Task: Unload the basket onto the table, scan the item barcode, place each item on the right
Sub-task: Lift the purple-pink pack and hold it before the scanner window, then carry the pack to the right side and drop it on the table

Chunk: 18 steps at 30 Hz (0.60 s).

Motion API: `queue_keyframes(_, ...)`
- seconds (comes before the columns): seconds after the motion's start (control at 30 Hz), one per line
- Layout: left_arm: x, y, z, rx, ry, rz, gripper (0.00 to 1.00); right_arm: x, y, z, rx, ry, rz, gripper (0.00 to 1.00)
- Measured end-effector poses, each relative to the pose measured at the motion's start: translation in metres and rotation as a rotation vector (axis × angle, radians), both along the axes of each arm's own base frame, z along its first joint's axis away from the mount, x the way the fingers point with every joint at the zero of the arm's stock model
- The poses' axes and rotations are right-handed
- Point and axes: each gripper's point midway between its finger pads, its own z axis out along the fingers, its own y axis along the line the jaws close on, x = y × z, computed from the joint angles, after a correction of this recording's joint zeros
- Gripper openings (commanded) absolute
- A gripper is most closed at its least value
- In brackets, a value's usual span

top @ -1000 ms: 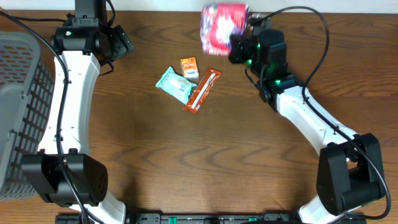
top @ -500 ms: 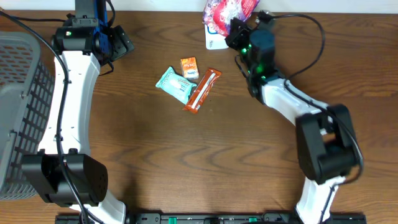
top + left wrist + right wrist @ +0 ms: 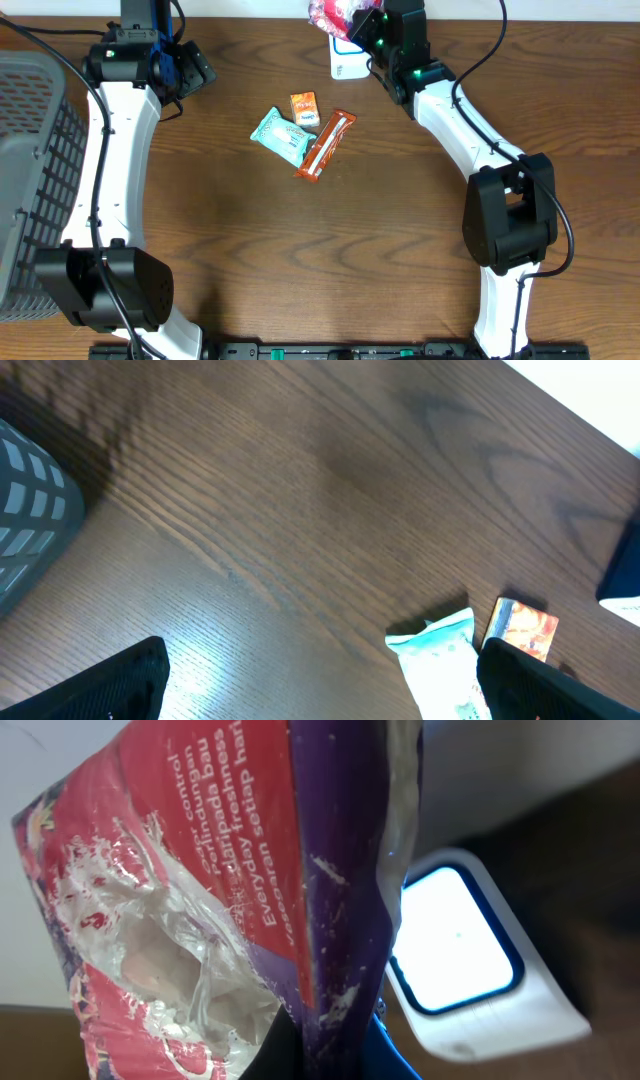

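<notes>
The right arm reaches from the near edge of the tabletop (image 3: 300, 260) to its far edge. The right end effector (image 3: 320, 1055) is clenched on a red-purple packet (image 3: 200, 870). A snack bar (image 3: 327, 145), teal pouch (image 3: 280, 135) and orange sachet (image 3: 303, 107) lie mid-tabletop. Farther left, by the basket (image 3: 30, 150), the left end effector (image 3: 325, 680) hangs released. The packet's long axis runs straight out from the fingers, beside the white scanner (image 3: 460, 955).

Dark wooden table (image 3: 300, 250), grain running lengthwise. Near the middle of its far half lies a cluster of three flat packets: a teal packet (image 3: 282, 136), a small orange packet (image 3: 304, 107) just beside its far corner, and a long orange-brown bar wrapper (image 3: 326, 145) lying slantwise against the teal packet's right edge. A white scanner (image 3: 347, 62) with a lit window rests at the far edge. A grey mesh basket (image 3: 40, 180) stands at the left end.
</notes>
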Motion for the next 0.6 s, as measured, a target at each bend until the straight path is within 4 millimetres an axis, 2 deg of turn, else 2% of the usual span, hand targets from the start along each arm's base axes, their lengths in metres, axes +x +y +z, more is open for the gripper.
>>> queue_keyframes(0.2,0.000,0.000,0.000,0.000,0.000,0.000,0.98,-0.010,0.000,-0.019,-0.005,0.092,0.008,0.01)
queue_keyframes(0.6,0.000,0.000,0.000,0.000,0.000,0.000,0.98,-0.015,-0.001,-0.029,-0.052,0.118,0.038,0.01)
